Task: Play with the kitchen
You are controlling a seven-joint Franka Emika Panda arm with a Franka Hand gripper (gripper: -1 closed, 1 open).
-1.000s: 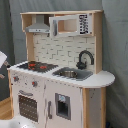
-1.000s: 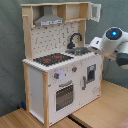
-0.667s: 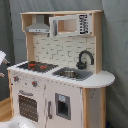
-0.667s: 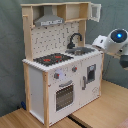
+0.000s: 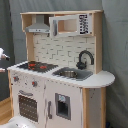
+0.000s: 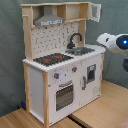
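Note:
The kitchen (image 5: 60, 70) (image 6: 62, 65) is a white and light-wood toy unit that fills both exterior views. It has a red-ringed black hob (image 5: 36, 65) (image 6: 52, 59), a grey sink (image 5: 70, 74) (image 6: 82, 49) and a black faucet (image 5: 84, 57) (image 6: 74, 39). An oven door (image 6: 64, 96) sits below the knobs. My white arm (image 6: 116, 43) with a blue ring hovers at the second exterior view's right edge. It is level with the counter's sink end and apart from it. My gripper (image 6: 101, 39) points towards the kitchen.
A hood (image 5: 39, 25) and a microwave box (image 5: 70, 24) sit under the top shelf. Grey curtains hang behind the kitchen. A wooden floor (image 6: 100, 112) lies in front. A small white part (image 5: 2, 56) shows at the first exterior view's left edge.
In the second exterior view my arm has drawn back a little to the right, away from the counter's sink end. The kitchen has not moved.

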